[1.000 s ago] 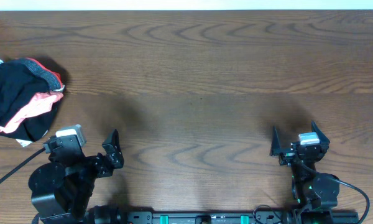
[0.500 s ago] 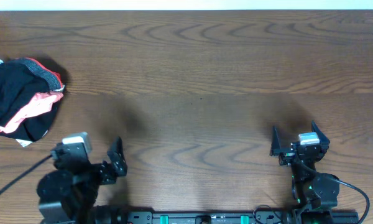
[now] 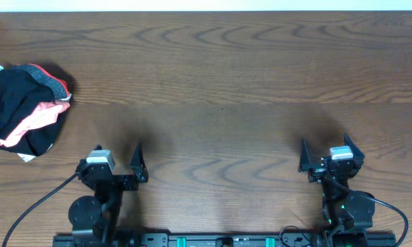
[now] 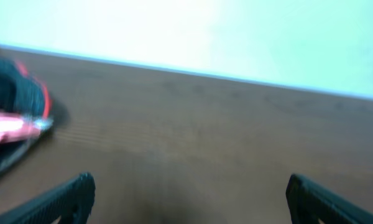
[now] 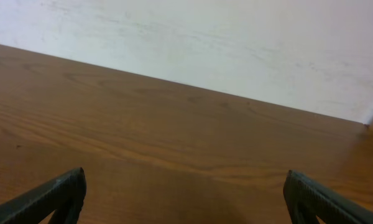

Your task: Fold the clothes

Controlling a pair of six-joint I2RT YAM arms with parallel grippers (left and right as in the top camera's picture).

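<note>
Far left on the surface [image 3: 220, 82], the clothes [image 3: 24, 106] lie stacked, folding apparently finished, while left hand [image 3: 118, 155] and right hand [image 3: 324, 145] hover released, empty.

We see a brown wooden table [image 3: 220, 62] with wavy grain, evenly lit. Ahead of the right gripper [image 5: 185, 177], past the table's far edge, stands a plain pale wall [image 5: 236, 43] (faintly streaked); ahead of the left gripper [image 4: 189, 180] it shows blurred, greenish-white.
</note>
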